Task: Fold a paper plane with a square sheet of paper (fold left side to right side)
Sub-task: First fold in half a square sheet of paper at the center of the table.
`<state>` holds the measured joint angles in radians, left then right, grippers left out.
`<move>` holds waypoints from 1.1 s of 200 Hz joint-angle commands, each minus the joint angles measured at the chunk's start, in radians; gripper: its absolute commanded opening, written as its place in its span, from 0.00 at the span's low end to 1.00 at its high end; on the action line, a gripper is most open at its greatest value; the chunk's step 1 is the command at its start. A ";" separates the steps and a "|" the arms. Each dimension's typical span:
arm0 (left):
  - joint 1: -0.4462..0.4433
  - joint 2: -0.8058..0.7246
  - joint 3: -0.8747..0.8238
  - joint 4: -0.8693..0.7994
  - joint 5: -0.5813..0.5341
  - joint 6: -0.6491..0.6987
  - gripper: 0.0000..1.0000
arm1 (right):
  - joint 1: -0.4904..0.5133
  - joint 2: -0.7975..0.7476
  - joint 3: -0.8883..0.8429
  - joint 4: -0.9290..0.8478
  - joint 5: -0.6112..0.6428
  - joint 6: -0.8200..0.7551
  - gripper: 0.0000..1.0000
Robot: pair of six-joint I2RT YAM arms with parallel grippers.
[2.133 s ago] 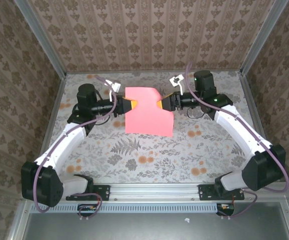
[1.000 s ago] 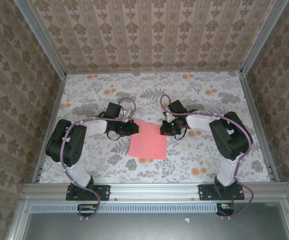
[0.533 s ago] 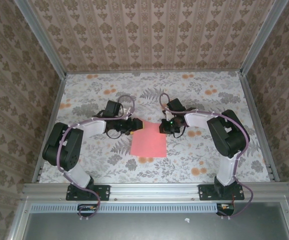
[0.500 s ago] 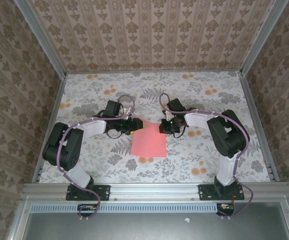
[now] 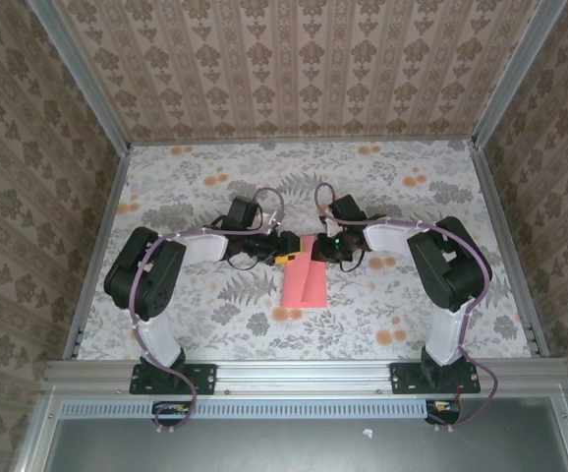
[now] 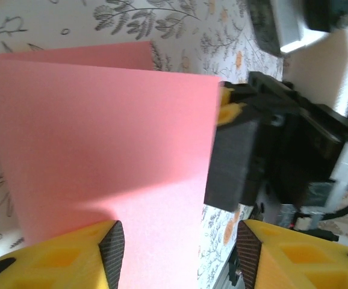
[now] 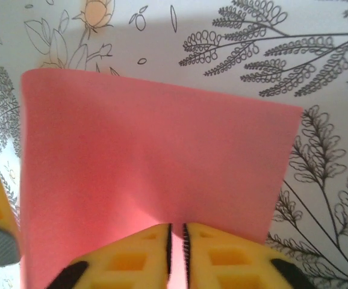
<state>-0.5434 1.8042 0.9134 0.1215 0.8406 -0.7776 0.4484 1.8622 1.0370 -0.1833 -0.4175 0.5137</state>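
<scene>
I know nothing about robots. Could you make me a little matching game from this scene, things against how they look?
Things:
1. left gripper
2. right gripper
3. sheet of paper
4. table

Looks:
A. flower and leaf print
B. wide open
C. pink, doubled over
D. nearly shut on a pink edge

Pairs: 1-B, 2-D, 3-C, 4-A

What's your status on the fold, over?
Left gripper open, at the flap. Right gripper pinched shut on the square sheet of paper. Sheet doubled over, left onto right. Grippers nose to nose, close quarters.
</scene>
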 commanded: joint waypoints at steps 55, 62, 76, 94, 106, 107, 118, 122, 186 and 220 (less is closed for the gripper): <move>-0.003 0.027 0.034 0.030 -0.024 -0.030 0.51 | -0.065 -0.278 -0.115 0.010 -0.042 0.033 0.40; -0.003 0.027 0.036 0.029 -0.025 -0.031 0.51 | -0.062 -0.282 -0.141 0.052 -0.089 0.074 0.41; -0.003 0.030 0.038 0.026 -0.026 -0.030 0.50 | -0.051 -0.278 -0.201 0.181 -0.180 0.185 0.41; -0.004 0.032 0.040 0.021 -0.027 -0.027 0.48 | -0.027 -0.254 -0.237 0.294 -0.232 0.273 0.42; -0.004 0.033 0.041 0.020 -0.029 -0.026 0.48 | -0.013 -0.237 -0.236 0.312 -0.231 0.286 0.42; -0.004 0.033 0.042 0.019 -0.029 -0.025 0.48 | -0.011 -0.236 -0.236 0.313 -0.231 0.287 0.42; -0.004 0.035 0.044 0.012 -0.028 -0.021 0.48 | -0.004 -0.215 -0.230 0.319 -0.230 0.291 0.42; -0.006 0.034 0.044 0.012 -0.030 -0.020 0.47 | -0.001 -0.207 -0.228 0.315 -0.229 0.292 0.42; -0.010 0.028 0.056 -0.022 -0.034 0.007 0.47 | 0.009 -0.168 -0.200 0.248 -0.202 0.255 0.20; -0.011 -0.036 0.049 -0.070 -0.064 0.059 0.51 | 0.009 -0.177 -0.197 0.151 -0.135 0.195 0.01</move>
<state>-0.5488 1.8240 0.9424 0.1070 0.8055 -0.7780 0.4511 1.6894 0.8146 0.0570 -0.6029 0.7563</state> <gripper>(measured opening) 0.492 0.060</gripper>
